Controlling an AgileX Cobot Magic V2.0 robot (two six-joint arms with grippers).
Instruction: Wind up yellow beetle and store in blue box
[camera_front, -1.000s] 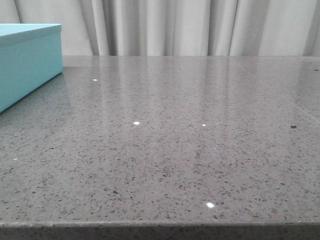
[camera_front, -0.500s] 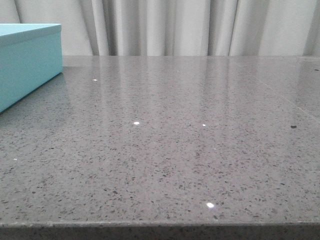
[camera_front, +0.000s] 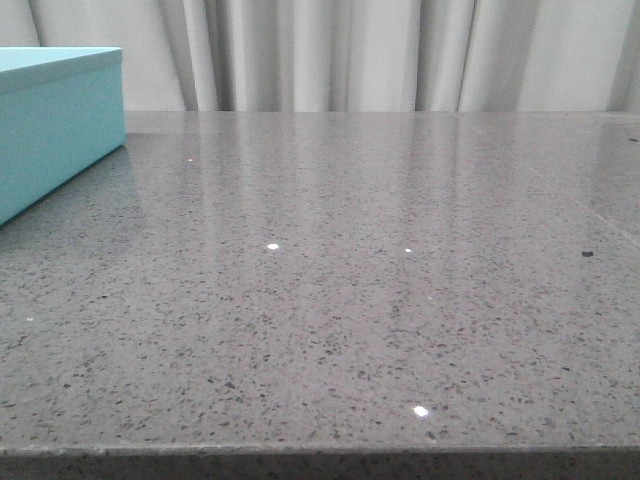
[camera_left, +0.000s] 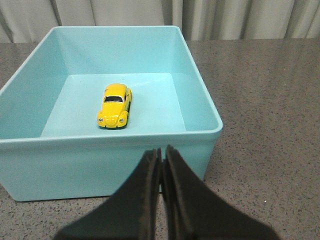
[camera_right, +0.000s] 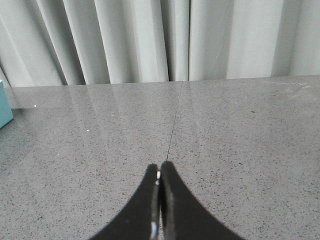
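Beetle (camera_left: 114, 105) sits inside the box (camera_left: 112, 161); both hands (camera_left: 161, 152) (camera_right: 159, 170) closed, empty. Storing looks done; nothing remains.

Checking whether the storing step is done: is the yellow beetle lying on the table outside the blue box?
No, the yellow beetle sits on the floor inside the open blue box.

Small glossy yellow beetle car (camera_left: 115, 105) inside large turquoise-blue open box (camera_left: 197, 97), resting on its floor, clear of every wall. Box at far left of speckled grey stone table (camera_front: 380, 300); pleated curtain (camera_front: 400, 55) behind.
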